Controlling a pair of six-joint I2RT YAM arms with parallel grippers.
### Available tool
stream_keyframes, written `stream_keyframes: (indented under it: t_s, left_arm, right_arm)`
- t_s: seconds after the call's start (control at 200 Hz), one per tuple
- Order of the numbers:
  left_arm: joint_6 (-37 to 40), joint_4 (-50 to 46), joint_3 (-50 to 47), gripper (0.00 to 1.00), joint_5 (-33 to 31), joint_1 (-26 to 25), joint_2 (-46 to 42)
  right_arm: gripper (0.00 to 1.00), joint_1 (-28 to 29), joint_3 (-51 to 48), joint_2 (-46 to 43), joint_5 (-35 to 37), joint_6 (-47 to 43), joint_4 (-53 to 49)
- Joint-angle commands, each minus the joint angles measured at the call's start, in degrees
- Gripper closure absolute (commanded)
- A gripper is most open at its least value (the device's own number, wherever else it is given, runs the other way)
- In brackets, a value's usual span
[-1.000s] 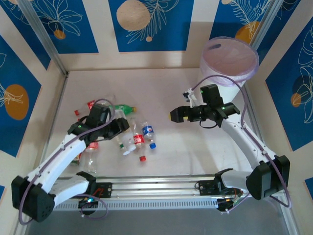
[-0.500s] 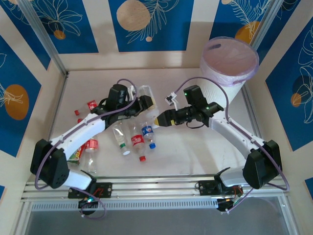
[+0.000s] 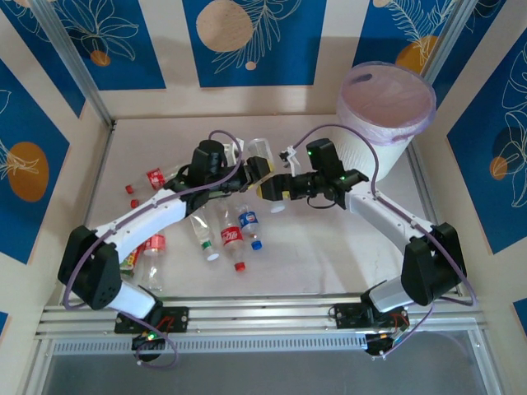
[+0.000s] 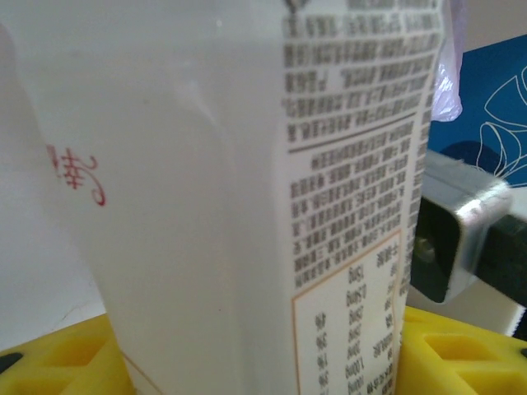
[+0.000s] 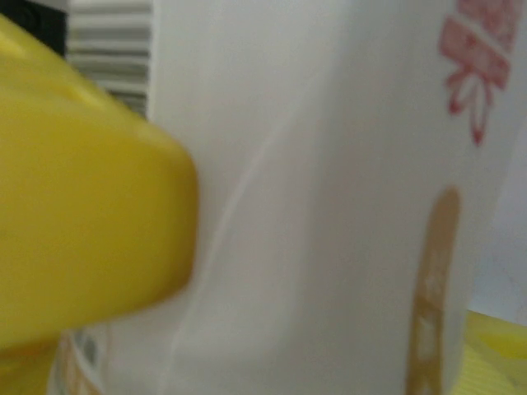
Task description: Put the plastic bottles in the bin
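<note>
A clear plastic bottle (image 3: 260, 151) with a white printed label (image 4: 247, 206) hangs above the table's middle, and my left gripper (image 3: 254, 171) is shut on it. Its yellow fingers (image 4: 461, 354) press both sides of the label. My right gripper (image 3: 272, 189) has come in from the right and stands open around the same bottle (image 5: 329, 206). One yellow finger (image 5: 82, 206) lies against the bottle's side. Several more bottles lie on the table at the left, one red-labelled (image 3: 233, 237) and one blue-labelled (image 3: 249, 222). The bin (image 3: 385, 103), white with a lilac liner, stands at the back right.
A red-labelled bottle (image 3: 154, 247) and a greenish one (image 3: 128, 262) lie under the left arm. A small red-capped bottle (image 3: 154, 175) lies further back. Blue and cream walls close in the table at the left, back and right. An aluminium rail (image 3: 263, 317) runs along the front.
My left arm lifted the bottle from the pile and carried it right to the middle. The right gripper moved left to meet it, and its jaws have narrowed around it.
</note>
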Motion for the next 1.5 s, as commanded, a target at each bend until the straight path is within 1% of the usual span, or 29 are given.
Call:
stream_keyframes:
  t_s: [0.0, 0.09, 0.175, 0.245, 0.32, 0.34, 0.38, 0.43, 0.54, 0.62, 0.72, 0.77, 0.87, 0.99, 1.065, 1.165, 1.235, 1.356, 1.496]
  left_arm:
    - [-0.74, 2.69, 1.16, 0.39, 1.5, -0.82, 0.35]
    - [-0.87, 3.0, 0.74, 0.36, 1.44, -0.8, 0.26]
    - [-0.87, 3.17, 0.62, 0.32, 1.08, -0.76, 0.17]
    - [-0.88, 3.35, 0.71, 0.27, 0.98, -0.77, 0.02]
    - [-0.54, 3.39, 0.8, 0.19, 0.88, -0.78, -0.08]
    - [-0.41, 3.48, 0.94, 0.14, 0.94, -0.76, -0.09]
    - [-0.07, 3.65, 0.99, 0.06, 1.12, -0.65, -0.33]
    - [0.32, 3.66, 1.15, 0.0, 1.0, -0.34, -0.9]
    - [2.26, 1.1, 1.03, 0.0, 0.36, 2.01, -3.67]
    - [4.37, -2.52, 0.14, 0.0, -0.76, 4.27, -6.66]
    - [7.42, -9.06, -1.27, 0.0, -2.92, 6.59, -10.33]
    - [9.75, -13.75, -1.72, 0.0, -4.74, 7.48, -12.13]
    - [14.32, -23.74, -2.51, 0.0, -10.4, 8.04, -15.47]
    - [16.16, -30.2, -5.18, 0.0, -14.48, 8.07, -18.73]
    - [16.35, -32.18, -7.17, 0.0, -15.83, 8.04, -20.38]
    - [17.1, -35.23, -8.59, 0.0, -17.49, 8.17, -21.86]
    - [17.87, -37.89, -9.09, 0.0, -18.94, 8.18, -22.53]
    - [18.28, -39.7, -10.38, 0.01, -20.22, 8.3, -23.62]
    - [18.61, -41.12, -11.79, 0.03, -21.34, 8.32, -24.05]
  right_arm:
    - [0.24, -0.89, -0.62, -0.17, 0.39, 1.87, 4.01]
    - [0.33, -1.07, -0.63, -0.25, 0.19, 1.69, 3.81]
    - [0.42, -1.1, -0.63, -0.3, 0.27, 1.35, 3.23]
    - [0.45, -1.1, -0.46, -0.45, 0.4, 0.84, 2.57]
    - [0.49, -1.18, 0.02, -0.67, 0.59, 0.13, 1.59]
    - [0.5, -1.14, 0.27, -0.66, 0.68, -0.18, 1.21]
    - [0.51, -1.18, 0.87, -0.81, 0.99, -0.78, 0.12]
    - [0.51, -1.24, 1.82, -1.13, 1.87, -2.09, -2.03]
    - [0.51, -2.15, 5.38, -2.51, 7.33, -6.19, -9.6]
    - [0.53, -3.8, 9.33, -3.26, 12.22, -9.2, -15.89]
    - [0.55, -6.66, 14.28, -3.94, 16.2, -11.83, -21.05]
    - [0.55, -8.19, 17.33, -3.97, 18.37, -13.07, -23.34]
    - [0.57, -11.48, 23.42, -3.6, 23.0, -15.16, -26.47]
    - [0.59, -16.32, 30.28, -2.41, 25.81, -16.04, -27.14]
    - [0.62, -18.78, 34.31, -1.02, 29.24, -16.69, -26.89]
    - [0.62, -21.75, 39.4, 1.43, 33.21, -17.7, -26.48]
    - [0.62, -24.14, 42.86, 3.47, 34.71, -17.94, -26.22]
    - [0.62, -27.59, 50.12, 8.18, 37.59, -18.65, -28.3]
    - [0.62, -31.25, 60.04, 16.33, 40.26, -19.81, -34.23]
